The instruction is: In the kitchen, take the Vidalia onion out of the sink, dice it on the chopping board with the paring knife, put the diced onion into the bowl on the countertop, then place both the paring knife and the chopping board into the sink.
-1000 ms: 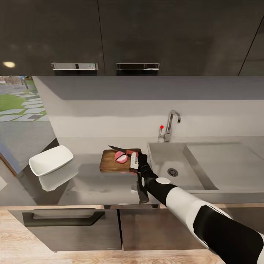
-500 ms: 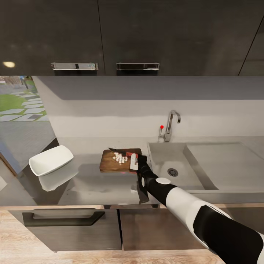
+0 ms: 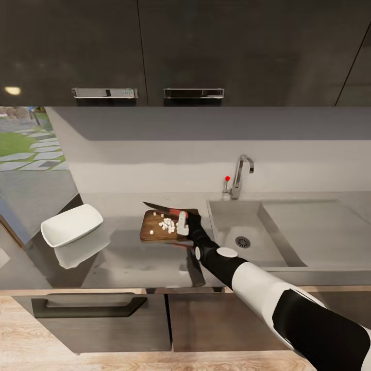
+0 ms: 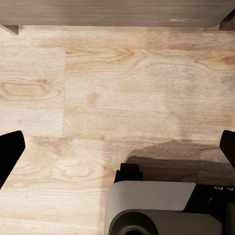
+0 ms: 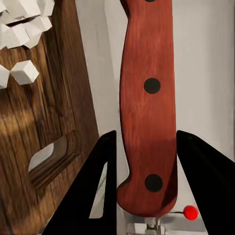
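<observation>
Dicing looks done. White diced onion sits in a small pile on the chopping board, centre of the head frame, just left of the sink. No whole onion in view.

The right gripper is over the board's right end, fingers clamped on the paring knife by its red handle. The dark blade points toward the upper left, above the board's far edge. In the right wrist frame the handle runs down the middle between the two black fingers, with the board's handle hole at lower left and cubes at upper left. Faucet with a red knob peeks in at bottom.

The left gripper's fingertips sit at the two side edges of its wrist frame, wide apart, nothing between them, over wood floor.

The bowl is white, at the left of the head frame on the countertop, well apart from the board, and looks empty.

Step in hand, as judged: transition from dicing to transferring the dice. Next move likely calls for getting the pieces across to the bowl; the knife hand is occupied, so either the knife gets set down or dropped in the sink first, or the left arm comes up. Cubes are small and loose, so spill risk.
</observation>
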Tool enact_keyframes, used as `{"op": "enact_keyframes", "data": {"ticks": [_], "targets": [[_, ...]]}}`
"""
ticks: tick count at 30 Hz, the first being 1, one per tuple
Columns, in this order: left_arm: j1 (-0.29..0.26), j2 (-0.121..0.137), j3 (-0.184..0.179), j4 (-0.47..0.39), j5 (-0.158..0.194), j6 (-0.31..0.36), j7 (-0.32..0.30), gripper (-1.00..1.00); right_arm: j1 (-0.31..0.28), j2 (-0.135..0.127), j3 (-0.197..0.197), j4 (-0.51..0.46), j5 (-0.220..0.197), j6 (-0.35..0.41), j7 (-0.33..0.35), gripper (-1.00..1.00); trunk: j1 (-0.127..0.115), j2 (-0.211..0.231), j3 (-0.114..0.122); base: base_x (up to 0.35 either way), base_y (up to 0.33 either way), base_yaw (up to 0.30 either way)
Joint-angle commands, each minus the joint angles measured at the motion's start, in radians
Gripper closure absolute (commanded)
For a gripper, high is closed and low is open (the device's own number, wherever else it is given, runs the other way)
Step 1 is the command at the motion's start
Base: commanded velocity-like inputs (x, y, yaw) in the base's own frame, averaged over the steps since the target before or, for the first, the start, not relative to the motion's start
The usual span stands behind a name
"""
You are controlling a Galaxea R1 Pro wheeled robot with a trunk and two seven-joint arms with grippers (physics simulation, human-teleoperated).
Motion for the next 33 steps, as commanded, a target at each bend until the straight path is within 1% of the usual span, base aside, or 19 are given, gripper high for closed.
{"op": "enact_keyframes", "data": {"ticks": [1,2,4,5,6,9,11,12,13,15,17,18,19,20,21,24,27,29,33], "targets": [[-0.002,0.000,-0.004,0.004,0.006,-0.008,0.001,-1.00,-0.001,0.000,0.002,-0.001,0.007,0.009,-0.003,1.00,0.000,-0.001,-0.001,0.000,0.000,0.000],[-0.002,0.000,-0.004,0.004,0.006,-0.008,0.001,-1.00,-0.001,0.000,-0.005,-0.002,0.007,0.008,-0.003,1.00,0.000,-0.001,-0.001,0.000,0.000,0.000],[-0.002,0.000,-0.004,0.004,0.005,-0.008,0.001,-1.00,-0.001,0.000,-0.043,-0.019,0.007,0.008,-0.003,1.00,0.000,-0.001,-0.001,0.000,0.000,0.000],[-0.002,0.000,-0.004,0.004,0.005,-0.008,0.001,-1.00,-0.001,0.000,-0.068,-0.035,0.007,0.008,-0.003,1.00,0.000,-0.001,-0.001,0.000,0.000,0.000],[-0.002,0.000,-0.004,0.004,0.005,-0.008,0.001,-1.00,-0.001,0.000,-0.115,-0.065,0.007,0.008,-0.001,1.00,0.000,-0.001,-0.001,0.000,0.000,0.000],[-0.002,0.000,-0.004,0.004,0.006,-0.008,0.001,-1.00,-0.001,0.000,-0.291,-0.146,0.004,0.006,0.010,1.00,0.000,-0.001,-0.001,0.000,0.000,0.000],[-0.002,0.000,-0.004,0.004,0.006,-0.008,0.001,-1.00,-0.001,0.000,-0.422,-0.189,-0.010,0.005,0.057,1.00,0.000,-0.001,-0.001,0.000,0.000,0.000],[-0.002,0.000,-0.004,0.004,0.006,-0.008,0.001,-1.00,-0.001,0.000,-0.542,-0.226,-0.032,0.005,0.135,1.00,0.000,-0.001,-0.001,0.000,0.000,0.000],[-0.002,0.000,-0.004,0.004,0.006,-0.008,0.001,-1.00,-0.001,-0.005,-0.627,-0.254,-0.048,0.006,0.203,1.00,0.000,-0.001,-0.001,0.000,0.000,0.000],[-0.002,0.000,-0.004,0.004,0.005,-0.008,0.001,-1.00,-0.001,-0.052,-0.799,-0.307,-0.073,0.011,0.356,1.00,0.000,-0.001,-0.001,0.000,0.000,0.000],[-0.002,-0.001,-0.005,0.004,0.005,-0.008,0.000,-1.00,-0.001,-0.092,-0.948,-0.332,-0.083,0.014,0.496,1.00,0.000,-0.001,-0.001,0.000,0.000,0.000],[-0.002,-0.001,-0.005,0.004,0.005,-0.008,0.000,-1.00,-0.001,-0.107,-1.007,-0.338,-0.084,0.015,0.547,1.00,0.000,-0.001,-0.001,0.000,0.000,0.000],[-0.002,-0.001,-0.005,0.004,0.005,-0.008,0.000,-1.00,-0.001,-0.121,-1.054,-0.338,-0.086,0.015,0.583,1.00,0.000,-0.001,-0.001,0.000,0.000,0.000],[-0.002,-0.001,-0.005,0.004,0.006,-0.008,0.000,-1.00,-0.001,-0.138,-1.087,-0.332,-0.088,0.015,0.606,1.00,0.000,-0.001,-0.001,0.000,0.000,0.000],[-0.002,-0.002,-0.005,0.004,0.005,-0.008,0.000,-1.00,-0.001,-0.202,-1.133,-0.253,-0.092,0.012,0.643,1.00,0.000,-0.001,-0.001,0.000,0.000,0.000],[-0.002,-0.002,-0.005,0.004,0.005,-0.008,0.000,-1.00,-0.001,-0.257,-1.151,-0.135,-0.097,-0.003,0.660,1.00,0.000,-0.001,-0.001,0.000,0.000,0.000],[-0.002,-0.002,-0.005,0.004,0.005,-0.009,0.001,-1.00,-0.001,-0.287,-1.180,-0.085,-0.111,-0.033,0.662,1.00,0.000,-0.001,-0.001,0.000,0.000,0.000],[-0.002,-0.002,-0.005,0.004,0.005,-0.009,0.001,-1.00,-0.001,-0.296,-1.190,-0.070,-0.115,-0.039,0.662,1.00,0.000,-0.001,-0.001,0.000,0.000,0.000],[-0.002,-0.004,-0.004,0.004,0.006,-0.008,0.001,-1.00,-0.001,-0.301,-1.196,-0.014,-0.116,-0.042,0.659,1.00,0.000,-0.001,-0.001,0.000,0.000,0.000]]}}
